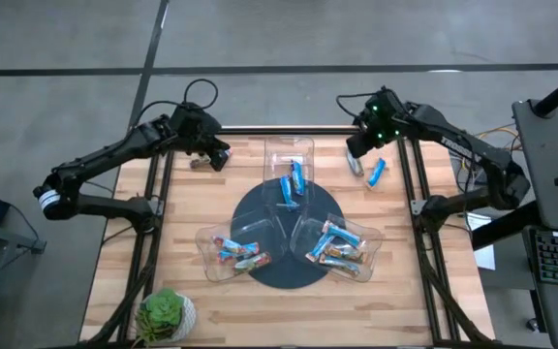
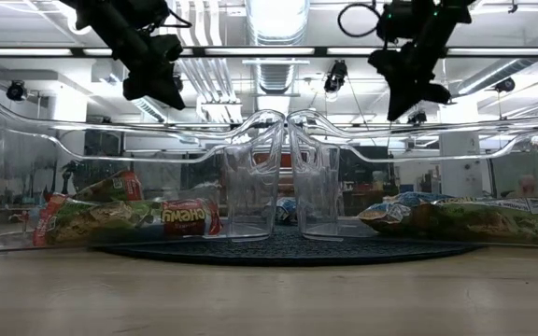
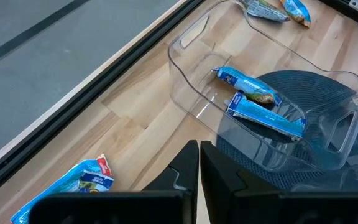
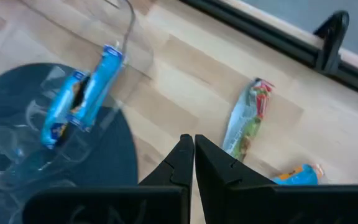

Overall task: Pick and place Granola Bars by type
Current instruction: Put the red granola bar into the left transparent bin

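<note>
the left gripper is hovering above the far left part of the light wooden table, its two dark fingers pressed together and carrying nothing. just beside it on the wood a blue wrapped granola bar is lying flat. the right gripper is hanging over the far right part of the table, likewise clenched and empty. near it two loose bars are resting on the wood: a silvery green wrapped bar and a bright blue wrapped bar, lying side by side but apart.

in the middle a dark round mat is carrying three clear plastic trays. the far tray is holding two blue bars, one lying beside the other. the near left tray is holding a few blue and orange-brown bars, and the near right tray is holding a small heap of mixed bars. a small green potted plant is sitting at the near left corner of the table
</note>
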### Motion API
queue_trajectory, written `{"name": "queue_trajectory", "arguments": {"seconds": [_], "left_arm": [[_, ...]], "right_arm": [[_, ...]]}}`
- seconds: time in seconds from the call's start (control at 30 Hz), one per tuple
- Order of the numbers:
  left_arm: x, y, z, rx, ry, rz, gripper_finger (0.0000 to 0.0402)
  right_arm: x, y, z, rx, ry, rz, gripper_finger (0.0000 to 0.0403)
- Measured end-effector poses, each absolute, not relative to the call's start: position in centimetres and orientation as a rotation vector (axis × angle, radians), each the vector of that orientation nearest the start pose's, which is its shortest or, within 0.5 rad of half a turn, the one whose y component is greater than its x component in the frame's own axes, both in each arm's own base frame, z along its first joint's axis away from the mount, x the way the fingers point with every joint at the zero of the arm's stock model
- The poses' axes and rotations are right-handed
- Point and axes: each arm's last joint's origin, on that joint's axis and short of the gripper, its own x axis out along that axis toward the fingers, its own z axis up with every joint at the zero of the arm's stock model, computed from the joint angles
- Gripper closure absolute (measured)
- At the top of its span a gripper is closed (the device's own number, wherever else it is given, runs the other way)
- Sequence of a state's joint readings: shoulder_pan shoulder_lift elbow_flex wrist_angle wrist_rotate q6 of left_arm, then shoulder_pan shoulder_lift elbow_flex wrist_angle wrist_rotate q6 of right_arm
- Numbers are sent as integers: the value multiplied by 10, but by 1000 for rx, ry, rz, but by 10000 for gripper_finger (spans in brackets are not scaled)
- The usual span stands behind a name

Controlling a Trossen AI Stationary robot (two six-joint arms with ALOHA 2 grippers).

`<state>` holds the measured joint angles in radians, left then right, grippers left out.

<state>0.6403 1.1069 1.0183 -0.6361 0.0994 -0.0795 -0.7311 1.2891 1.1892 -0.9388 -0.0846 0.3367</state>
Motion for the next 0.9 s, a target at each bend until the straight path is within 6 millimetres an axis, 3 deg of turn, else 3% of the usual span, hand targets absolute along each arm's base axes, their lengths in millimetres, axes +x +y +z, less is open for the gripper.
{"name": "queue_trajectory", "arguments": {"seconds": [0.37, 0.63, 0.9], "left_arm": [[181, 131, 314, -339, 664, 544, 401], [181, 131, 314, -345, 662, 547, 401], [181, 131, 314, -346, 662, 547, 401]], "right_arm": [[197, -186, 272, 799, 1022, -789, 383], [211, -206, 233, 836, 1167, -840, 291], [212, -219, 212, 853, 1228, -881, 196]]}}
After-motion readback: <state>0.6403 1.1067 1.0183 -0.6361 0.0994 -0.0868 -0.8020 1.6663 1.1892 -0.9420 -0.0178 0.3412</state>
